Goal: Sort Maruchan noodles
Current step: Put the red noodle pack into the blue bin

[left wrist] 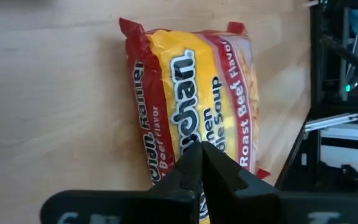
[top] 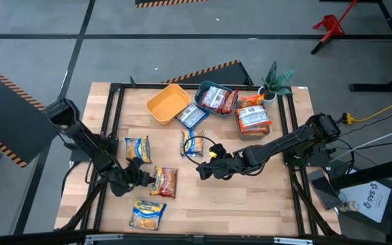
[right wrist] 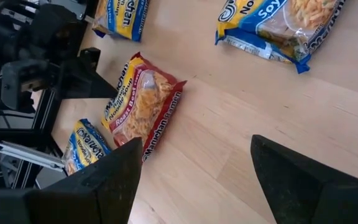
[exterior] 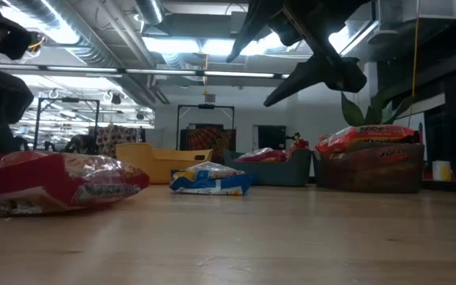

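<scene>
A red-and-yellow Roast Beef Maruchan packet (top: 164, 182) lies flat on the table's near left part, also seen in the low view (exterior: 54, 184). My left gripper (top: 141, 179) is shut at the packet's left side, its fingers (left wrist: 201, 171) at the packet's long side. My right gripper (top: 206, 170) hangs open above the table's middle, to the packet's right; in its wrist view the gripper (right wrist: 194, 180) has bare wood between its fingers. Two yellow-and-blue packets (top: 137, 148) (top: 147, 214) and a blue packet (top: 192, 143) lie flat nearby. My left gripper has its shut fingertips (left wrist: 199, 155) at the red packet's long side nearest it, coming slanting from the table's left and across the packet. The packet lies flat on the wood. Whether the tips touch it I cannot tell.
At the far edge stand a yellow bin (top: 167, 103), a teal bin (top: 206, 88) with red packets, and a grey bin (top: 252, 129) heaped with orange packets. Another blue packet (top: 191, 116) lies beside the bins. A small plant (top: 276, 80) stands at the far right corner. Bare wood lies near right.
</scene>
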